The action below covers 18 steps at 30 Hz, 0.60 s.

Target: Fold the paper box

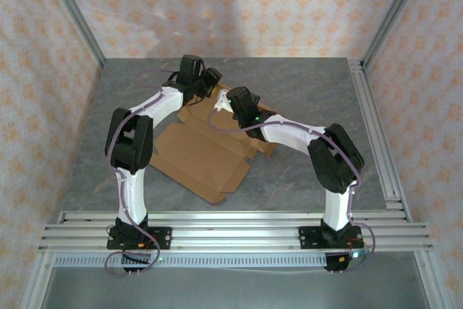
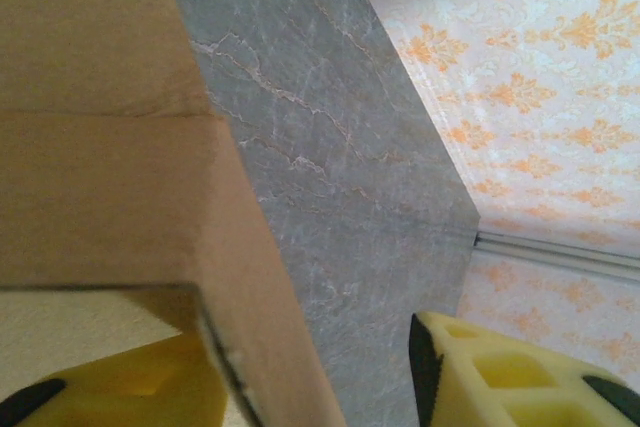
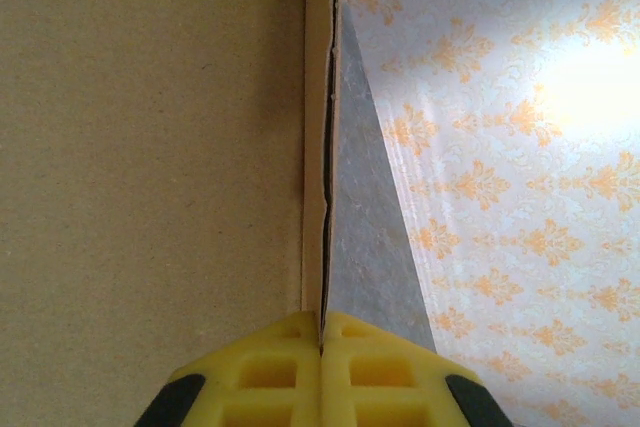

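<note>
Paper box (image 1: 206,161), far flaps largely hidden

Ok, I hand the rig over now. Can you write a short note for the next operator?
Left gripper: open, with a flap edge of the paper box between its fingers, not clamped.
Right gripper: shut on a thin edge of the box.
Box: a mostly flat sheet in the middle of the table, with both grippers at its far side.
Done: only the grip on the far edge; no walls formed.
Left: probably close the left gripper, then fold flaps and walls.
</note>
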Motion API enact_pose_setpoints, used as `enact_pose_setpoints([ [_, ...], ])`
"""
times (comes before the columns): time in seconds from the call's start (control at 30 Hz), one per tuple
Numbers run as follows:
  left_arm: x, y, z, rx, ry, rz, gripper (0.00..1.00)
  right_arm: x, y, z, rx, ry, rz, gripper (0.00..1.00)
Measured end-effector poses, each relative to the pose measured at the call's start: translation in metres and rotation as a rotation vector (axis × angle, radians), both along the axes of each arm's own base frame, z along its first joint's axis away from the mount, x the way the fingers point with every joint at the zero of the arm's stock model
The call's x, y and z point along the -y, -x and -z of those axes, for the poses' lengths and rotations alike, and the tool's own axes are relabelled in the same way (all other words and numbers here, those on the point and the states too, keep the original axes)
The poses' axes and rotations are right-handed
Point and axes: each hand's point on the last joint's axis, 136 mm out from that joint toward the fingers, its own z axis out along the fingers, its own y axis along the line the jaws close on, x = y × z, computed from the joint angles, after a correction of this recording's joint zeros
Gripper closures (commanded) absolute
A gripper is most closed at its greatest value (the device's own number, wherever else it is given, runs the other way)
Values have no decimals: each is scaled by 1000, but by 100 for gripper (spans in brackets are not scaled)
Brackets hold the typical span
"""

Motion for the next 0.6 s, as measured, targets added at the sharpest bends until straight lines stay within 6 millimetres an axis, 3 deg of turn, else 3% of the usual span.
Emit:
enact_pose_setpoints([
  [0.1,1,-1,-2,2,5,1,81,0,0,0,1,3,-2,99],
  [0.2,1,0,-2,-3,8,5,91,0,0,-2,6,1,2,92],
  [0.27,2,0,-3,-3,15,4,95,0,0,-1,1,-8,0,67],
  [0.37,3,0,-3,-3,15,10,99,-4,5,-1,-23,-42,-10,39],
  [0.47,3,1,-3,0,7,18,100,-9,12,-9,-51,-112,-33,26],
  [0.6,3,1,-3,7,-2,27,100,-16,23,-31,-77,-248,-70,18],
])
